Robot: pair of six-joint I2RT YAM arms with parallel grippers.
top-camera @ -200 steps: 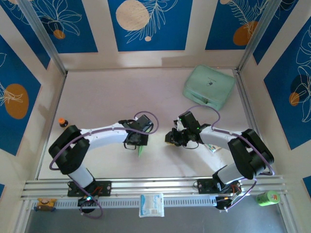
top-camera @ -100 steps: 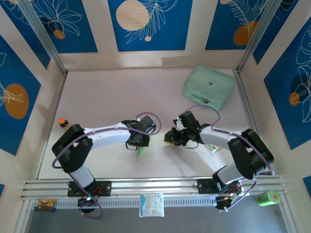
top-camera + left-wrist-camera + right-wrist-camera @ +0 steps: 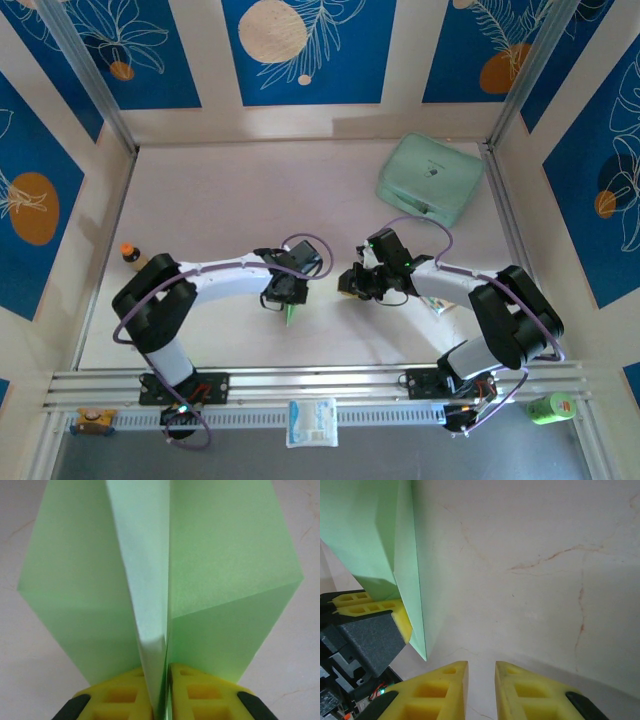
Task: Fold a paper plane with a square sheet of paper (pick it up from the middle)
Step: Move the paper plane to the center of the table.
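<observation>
The paper plane [image 3: 290, 312] is a light-green folded sheet with two wings spread from a centre keel [image 3: 225, 570]. It sits at the table's near middle. My left gripper [image 3: 285, 298] holds it from above, and the keel stands pinched between the yellow fingers [image 3: 167, 680] with very little slack. My right gripper [image 3: 346, 283] hovers just to the right of it, apart from the paper. Its fingers [image 3: 481, 680] stand a narrow gap apart with only bare table between them. In the right wrist view the plane's edge [image 3: 410, 570] and the left gripper's fingers [image 3: 400, 617] lie at the left.
A thick mint-green case [image 3: 430, 180] rests at the back right. A small orange-capped bottle [image 3: 128, 252] stands by the left wall. A white-and-blue packet [image 3: 312, 422] and a green can [image 3: 548, 407] lie beyond the front rail.
My left arm has shifted slightly to the right with the paper plane, its elbow swinging forward. The right arm has stayed still.
</observation>
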